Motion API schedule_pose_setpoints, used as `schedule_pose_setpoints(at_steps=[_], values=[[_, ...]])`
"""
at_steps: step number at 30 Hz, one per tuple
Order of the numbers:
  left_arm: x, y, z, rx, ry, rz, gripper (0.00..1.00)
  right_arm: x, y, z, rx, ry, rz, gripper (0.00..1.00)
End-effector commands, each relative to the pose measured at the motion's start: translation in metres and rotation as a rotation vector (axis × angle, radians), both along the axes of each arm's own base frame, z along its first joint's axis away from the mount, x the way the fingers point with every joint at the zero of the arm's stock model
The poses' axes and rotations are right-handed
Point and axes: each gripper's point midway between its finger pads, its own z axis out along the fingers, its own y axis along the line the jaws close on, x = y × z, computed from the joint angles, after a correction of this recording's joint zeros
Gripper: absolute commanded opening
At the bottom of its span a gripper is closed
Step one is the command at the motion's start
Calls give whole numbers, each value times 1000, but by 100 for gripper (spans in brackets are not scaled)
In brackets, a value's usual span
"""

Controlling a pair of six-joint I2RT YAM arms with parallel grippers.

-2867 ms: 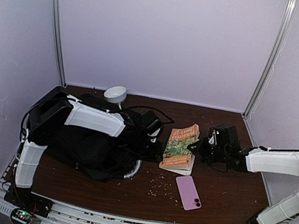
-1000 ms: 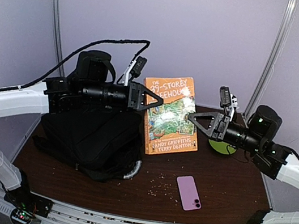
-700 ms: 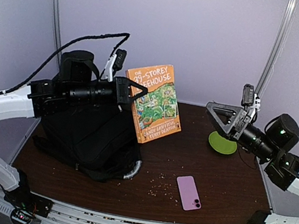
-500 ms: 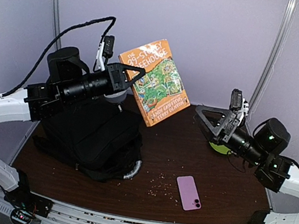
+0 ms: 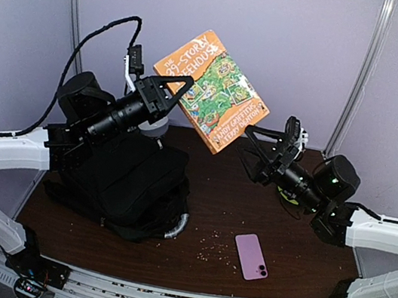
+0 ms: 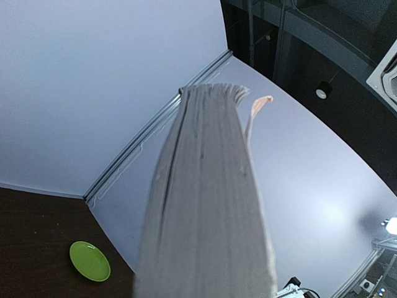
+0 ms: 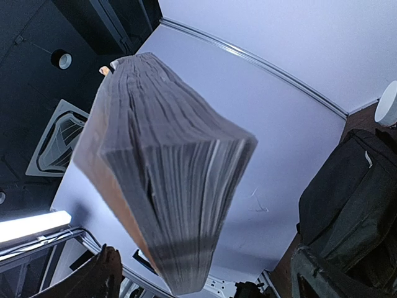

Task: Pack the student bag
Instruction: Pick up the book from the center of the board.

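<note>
- The student bag (image 5: pixel 120 185) lies slumped on the table (image 5: pixel 305 243). Its soft black fabric will probably sag when pushed, so the grey curved handle (image 5: pixel 175 225) at its near right corner looks the firmest hold.
- High above the bag's right side, the left gripper (image 5: pixel 182 91) is clamped on one edge of the orange book (image 5: pixel 212 94) (stiff, thick, likely to swing).
- Right of the bag, the right gripper (image 5: pixel 249 144) hangs with jaws wide apart, holding nothing.
- I cannot tell whether the bag is open or what it holds. The green plate (image 6: pixel 90 261), well right of the bag, is bare.
- A pink phone (image 5: pixel 251 256) lies flat, right of the bag.
</note>
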Motion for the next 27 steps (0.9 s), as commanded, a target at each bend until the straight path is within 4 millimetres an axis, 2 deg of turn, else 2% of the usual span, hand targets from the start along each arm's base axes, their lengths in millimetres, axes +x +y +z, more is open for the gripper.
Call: schedule_pose_setpoints(at_steps=[1, 5, 9, 14, 18, 19, 20, 21, 22, 24, 25, 27], values=[[-16, 20, 43, -175, -93, -14, 0, 2, -3, 36, 129, -29, 10, 93], [-15, 22, 37, -182, -80, -7, 0, 8, 0, 45, 178, -33, 39, 83], [-14, 18, 31, -173, -69, -17, 0, 9, 7, 56, 197, -50, 81, 68], [-11, 17, 27, -162, -58, -9, 0, 10, 18, 59, 184, -46, 123, 37], [-6, 12, 21, -111, -35, 3, 0, 9, 17, 60, 177, -50, 129, 5], [-6, 11, 19, -91, -33, 5, 21, 10, 15, 57, 160, -50, 114, 0], [-6, 10, 16, -59, -31, 12, 36, 12, 12, 54, 138, -52, 92, 0], [-6, 11, 12, -22, -25, 21, 61, 14, 8, 51, 110, -59, 60, 0], [-5, 12, 5, 31, -14, 36, 76, 16, 3, 46, 72, -57, 25, 0], [-3, 20, -20, 182, 33, 88, 93, 18, -9, 37, -17, -76, -56, 0], [-1, 26, -33, 266, 54, 126, 97, 18, -16, 30, -75, -81, -96, 0], [1, 44, -63, 476, 88, 205, 98, 20, -31, 13, -202, -85, -188, 0]])
